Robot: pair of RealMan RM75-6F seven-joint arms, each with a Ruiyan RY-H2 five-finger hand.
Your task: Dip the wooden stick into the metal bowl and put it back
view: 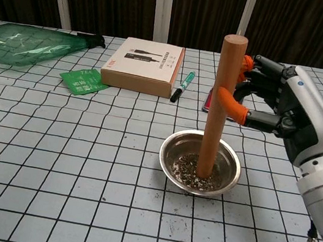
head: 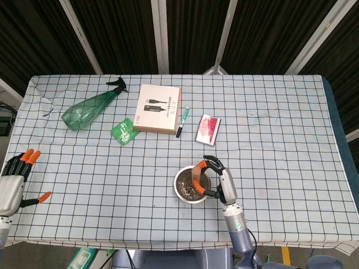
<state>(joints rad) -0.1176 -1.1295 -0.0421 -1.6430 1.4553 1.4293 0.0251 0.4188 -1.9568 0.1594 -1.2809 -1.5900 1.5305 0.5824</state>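
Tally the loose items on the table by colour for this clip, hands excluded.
Green: 3, spray bottle, packet, marker
Brown/tan: 2, wooden stick, cardboard box
Silver: 1, metal bowl
Red: 1, flat pack
Total: 7

Smooth, matt wooden stick standing in a polished metal bowl holding coarse, gritty grains. Table covered with checked cloth; translucent green plastic spray bottle, matt cardboard box. Right hand of glossy grey and black plastic.
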